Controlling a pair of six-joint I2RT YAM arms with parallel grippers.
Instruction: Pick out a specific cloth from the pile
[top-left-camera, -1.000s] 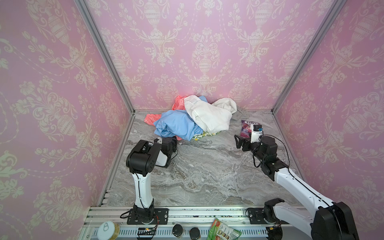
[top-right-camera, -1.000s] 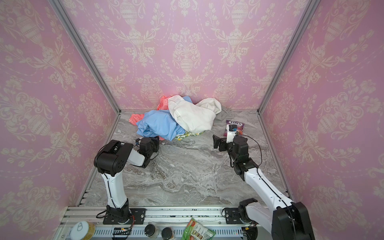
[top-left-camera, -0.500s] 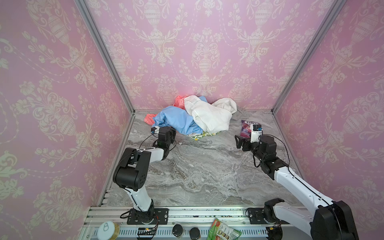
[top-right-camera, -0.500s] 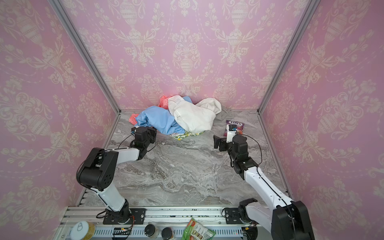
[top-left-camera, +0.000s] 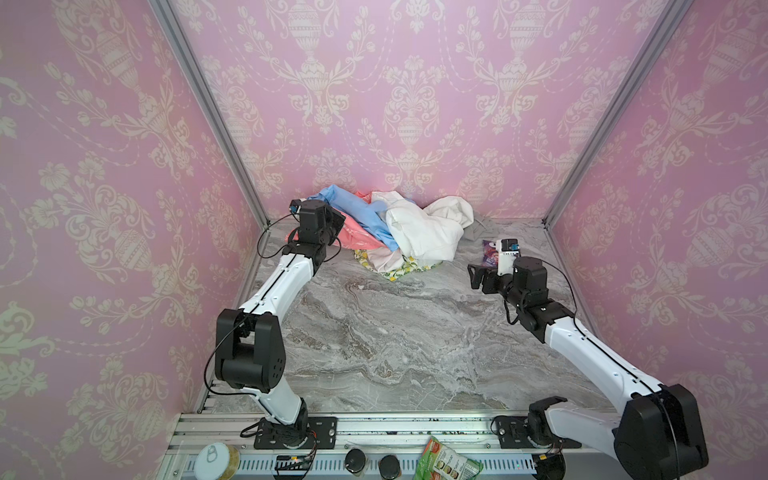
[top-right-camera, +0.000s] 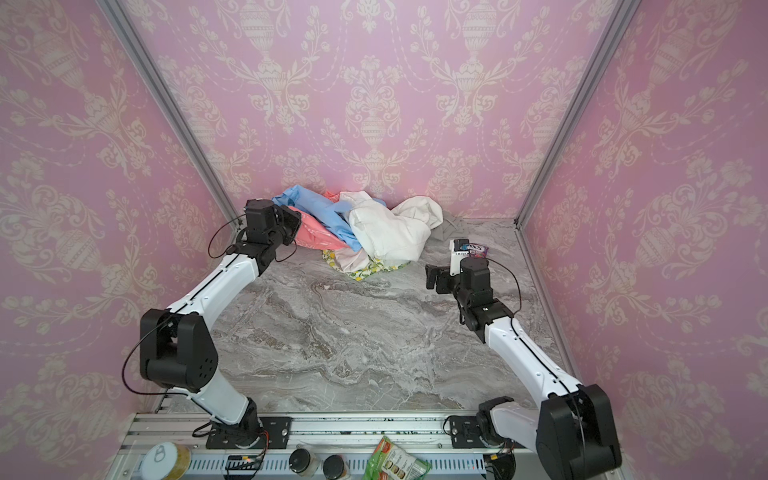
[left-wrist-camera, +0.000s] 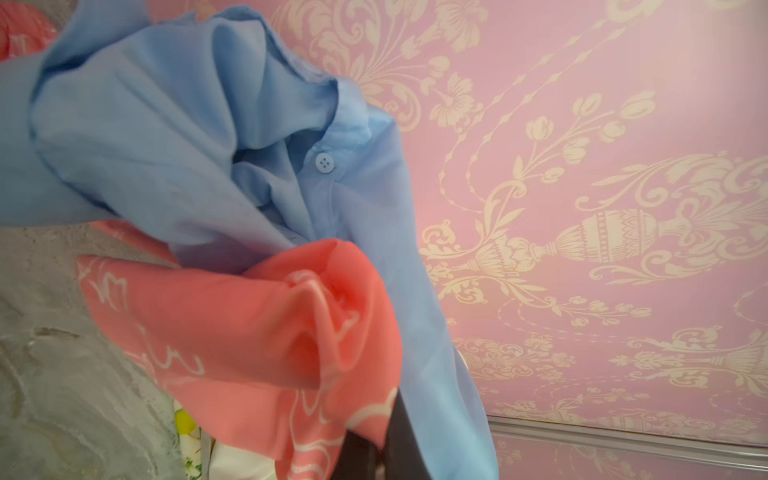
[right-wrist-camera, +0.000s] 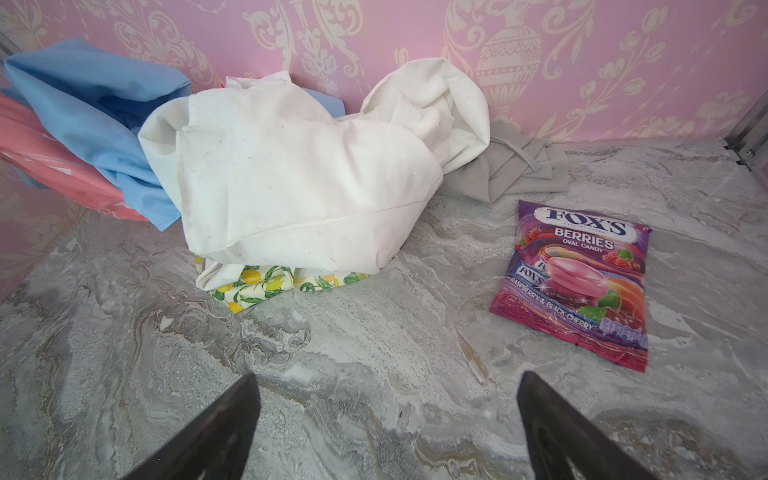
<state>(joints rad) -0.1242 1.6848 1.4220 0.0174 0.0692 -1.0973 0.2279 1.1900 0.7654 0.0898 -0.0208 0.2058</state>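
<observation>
Left wrist: hand (left-wrist-camera: 380, 444) mostly beneath cloth (left-wrist-camera: 249, 332)

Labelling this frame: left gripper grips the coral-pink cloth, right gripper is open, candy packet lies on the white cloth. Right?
No: the right wrist view shows the candy packet lying on the table, apart from the white cloth; left gripper grips the coral-pink cloth, right gripper is open.

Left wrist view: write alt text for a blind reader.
The coral-pink cloth with white outline prints bunches at the shut left gripper, a light blue shirt draped over it. Pink patterned wallpaper behind, grey marble table beside.
</observation>
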